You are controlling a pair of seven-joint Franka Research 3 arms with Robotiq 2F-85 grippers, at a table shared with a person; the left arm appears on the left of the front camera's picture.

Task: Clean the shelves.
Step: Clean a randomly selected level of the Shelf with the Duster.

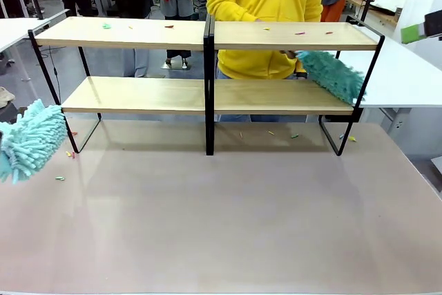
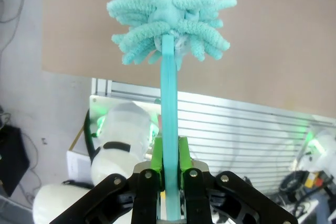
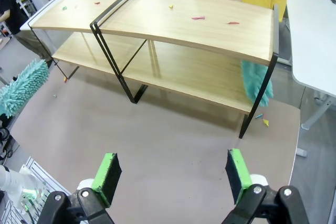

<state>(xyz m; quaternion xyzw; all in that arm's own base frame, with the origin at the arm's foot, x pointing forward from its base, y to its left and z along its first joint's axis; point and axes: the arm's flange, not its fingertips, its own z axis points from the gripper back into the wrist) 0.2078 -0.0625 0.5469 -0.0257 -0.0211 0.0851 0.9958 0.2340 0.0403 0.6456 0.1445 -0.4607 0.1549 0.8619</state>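
Note:
The shelves (image 1: 207, 94) stand across the far half of the table, with small coloured scraps (image 1: 299, 32) on the top board. My left gripper (image 2: 169, 153) is shut on the thin teal handle of a fluffy teal duster (image 2: 168, 14). In the front view that duster's head (image 1: 27, 141) hangs at the left edge, just left of the shelves' left end. My right gripper (image 3: 172, 174) is open and holds nothing, high above the table in front of the shelves (image 3: 173, 24). A person in yellow (image 1: 266, 5) stands behind and presses a second teal duster (image 1: 333, 75) on the lower board's right end.
Several small scraps (image 1: 60, 178) lie on the tabletop near the shelves' left foot, and more (image 1: 295, 135) lie under the right half. White tables (image 1: 404, 74) stand to the right and far left. The near tabletop (image 1: 221, 219) is bare.

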